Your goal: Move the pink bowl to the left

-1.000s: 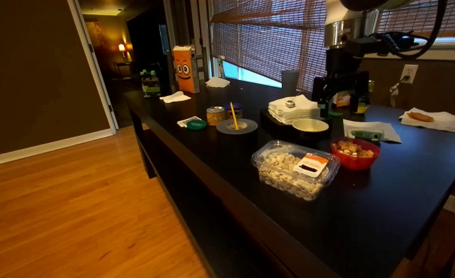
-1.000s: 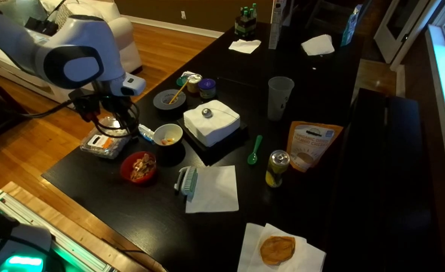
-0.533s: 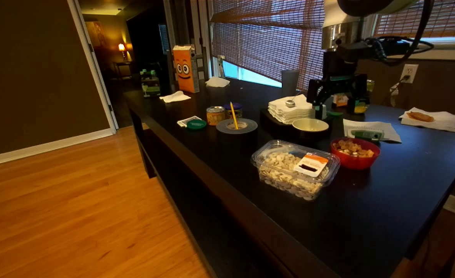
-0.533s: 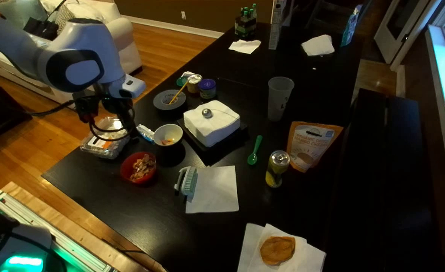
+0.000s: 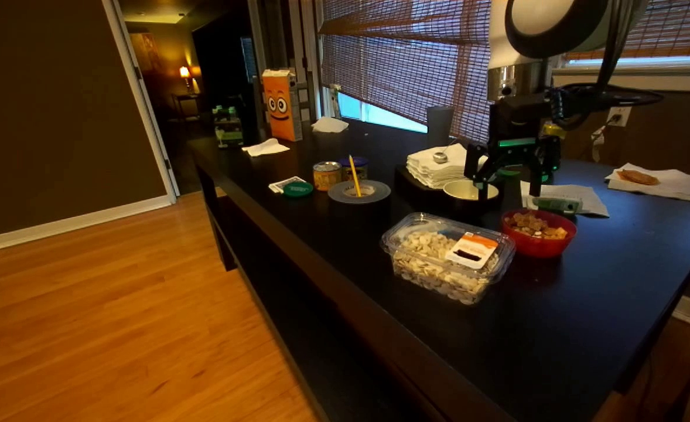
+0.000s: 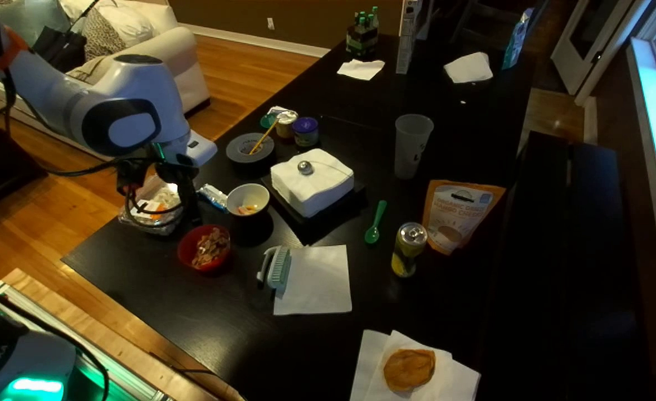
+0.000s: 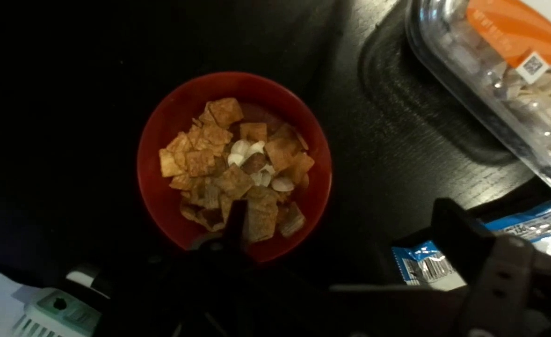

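Spread wide and empty, the claw (image 5: 509, 191) hovers near the red-pink bowl (image 5: 541, 246), seemingly pre-grasp, needing to straddle its rim next.

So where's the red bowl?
In an exterior view, the red bowl is right of centre, just right of the clear plastic container, with the scrub brush behind it.

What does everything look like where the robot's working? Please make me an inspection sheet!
Surface: long black rectangular table, faint wood grain.
Job's things: round red-pink bowl, upright, holding brown square flakes.
Clutter: clear rectangular plastic container beside it, not touching; round white bowl; pale-green brush at the edge of a square white paper napkin.
Claw: black, two-fingered, open, holding nothing, near the red-pink bowl.
Cables: black cables looping near the claw.
Surroundings: cream sofa, brown woven blind, orange-brown wooden floor.
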`<control>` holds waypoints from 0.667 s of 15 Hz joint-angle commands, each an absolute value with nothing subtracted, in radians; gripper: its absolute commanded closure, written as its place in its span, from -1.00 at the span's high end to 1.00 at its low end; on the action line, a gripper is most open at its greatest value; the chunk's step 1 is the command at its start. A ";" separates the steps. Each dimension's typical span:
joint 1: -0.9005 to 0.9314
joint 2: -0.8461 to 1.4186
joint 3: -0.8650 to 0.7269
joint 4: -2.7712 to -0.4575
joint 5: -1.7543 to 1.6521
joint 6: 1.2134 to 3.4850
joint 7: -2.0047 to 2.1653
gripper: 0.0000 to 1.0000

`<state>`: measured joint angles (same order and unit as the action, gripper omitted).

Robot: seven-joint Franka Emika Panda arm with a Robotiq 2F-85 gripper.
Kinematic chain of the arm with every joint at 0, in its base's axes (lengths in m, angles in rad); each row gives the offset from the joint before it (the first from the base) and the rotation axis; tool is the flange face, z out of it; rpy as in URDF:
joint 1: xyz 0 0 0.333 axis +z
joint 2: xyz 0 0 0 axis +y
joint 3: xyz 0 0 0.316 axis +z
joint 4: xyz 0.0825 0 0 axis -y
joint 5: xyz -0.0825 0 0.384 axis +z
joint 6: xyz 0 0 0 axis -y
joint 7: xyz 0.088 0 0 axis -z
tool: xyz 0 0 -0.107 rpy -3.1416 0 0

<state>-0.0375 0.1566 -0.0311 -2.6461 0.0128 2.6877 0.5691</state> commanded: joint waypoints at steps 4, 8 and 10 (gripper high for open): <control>0.018 0.253 -0.048 -2.641 0.068 2.758 0.614 0.07; 0.033 0.281 -0.055 -2.639 0.094 2.797 0.607 -0.06; 0.040 0.289 -0.062 -2.640 0.098 2.820 0.606 -0.09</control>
<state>0.0081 0.2674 -0.0404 -2.6443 0.0627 2.7804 0.6010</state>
